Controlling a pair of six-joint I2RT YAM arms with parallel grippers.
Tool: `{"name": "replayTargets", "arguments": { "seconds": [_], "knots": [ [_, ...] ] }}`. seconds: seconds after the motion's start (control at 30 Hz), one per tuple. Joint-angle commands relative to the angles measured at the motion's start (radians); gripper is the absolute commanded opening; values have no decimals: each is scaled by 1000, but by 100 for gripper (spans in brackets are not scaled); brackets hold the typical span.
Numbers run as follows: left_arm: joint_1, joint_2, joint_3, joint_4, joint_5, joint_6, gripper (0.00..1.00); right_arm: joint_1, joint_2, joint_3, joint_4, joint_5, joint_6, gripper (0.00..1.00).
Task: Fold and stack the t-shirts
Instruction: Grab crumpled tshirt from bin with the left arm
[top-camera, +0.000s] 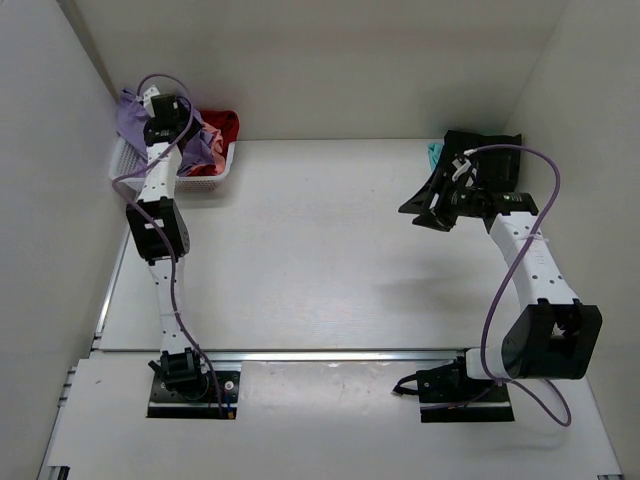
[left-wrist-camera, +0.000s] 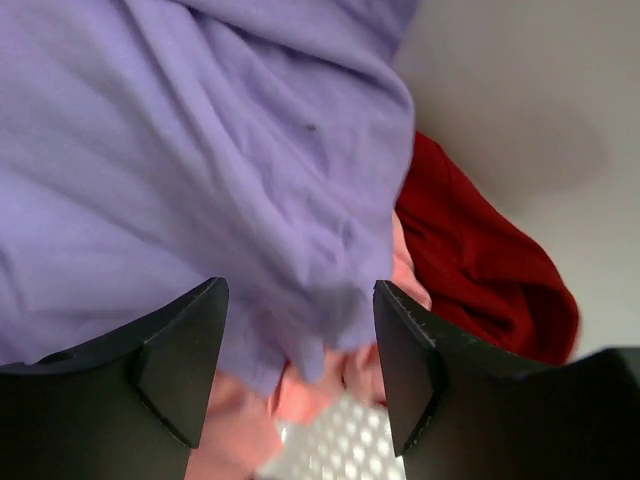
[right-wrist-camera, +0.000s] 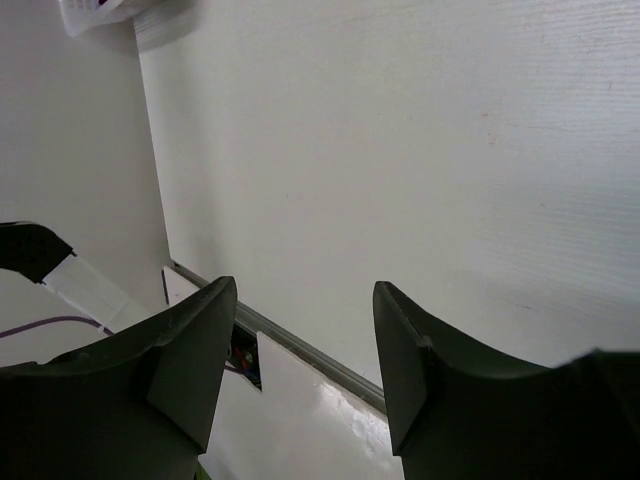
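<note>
The lavender-purple t-shirt (top-camera: 128, 118) is heaped in the white mesh basket (top-camera: 205, 180) at the far left. In the left wrist view it (left-wrist-camera: 200, 150) fills the frame, over a salmon-pink shirt (left-wrist-camera: 320, 395) and beside a red one (left-wrist-camera: 480, 260). My left gripper (top-camera: 166, 118) hangs over the basket, open; a lavender fold sits between the fingertips (left-wrist-camera: 300, 300). The red shirt (top-camera: 224, 124) shows at the basket's right end. A black shirt (top-camera: 497, 148) and a teal one (top-camera: 433, 153) lie far right. My right gripper (top-camera: 425, 208) is open and empty above the bare table (right-wrist-camera: 305, 290).
White walls close in the table on the left, back and right. The basket's mesh floor (left-wrist-camera: 345, 440) shows under the shirts, and its corner (right-wrist-camera: 100, 10) appears in the right wrist view. A metal rail (right-wrist-camera: 300, 345) runs along the table's near edge.
</note>
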Motion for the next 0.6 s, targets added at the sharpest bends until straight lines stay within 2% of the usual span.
{"name": "replayTargets", "arguments": {
  "seconds": [0.0,0.03,0.1,0.13,0.17,0.23,0.27,0.3,0.43,0.5,0.57],
  "knots": [
    [5,71,125,47,-20,-42,71,8,-3,46,-24,29,7,55],
    [11,126,168,70,-5,-67,63,7,-8,32,-30,38,15,54],
    [15,144,169,79,-2,-84,59,7,-15,27,-39,38,24,54],
    [17,144,172,87,1,-87,47,10,-18,21,-27,37,29,54],
    [22,142,169,83,10,-93,41,10,-21,17,-28,38,32,53],
    [25,122,162,70,25,-92,11,10,-27,1,-19,41,44,54],
    [22,107,150,72,16,-78,4,36,-26,-5,-3,43,53,54],
    [16,89,153,58,10,-63,0,45,-34,-13,4,38,67,53],
    [-24,-11,166,9,-79,40,0,60,-35,-32,30,28,76,54],
    [-37,-97,167,-11,-74,31,0,51,-38,-48,41,17,82,54],
    [-37,-172,108,6,-57,13,0,50,-43,-49,62,-3,76,54]
  ]
}}
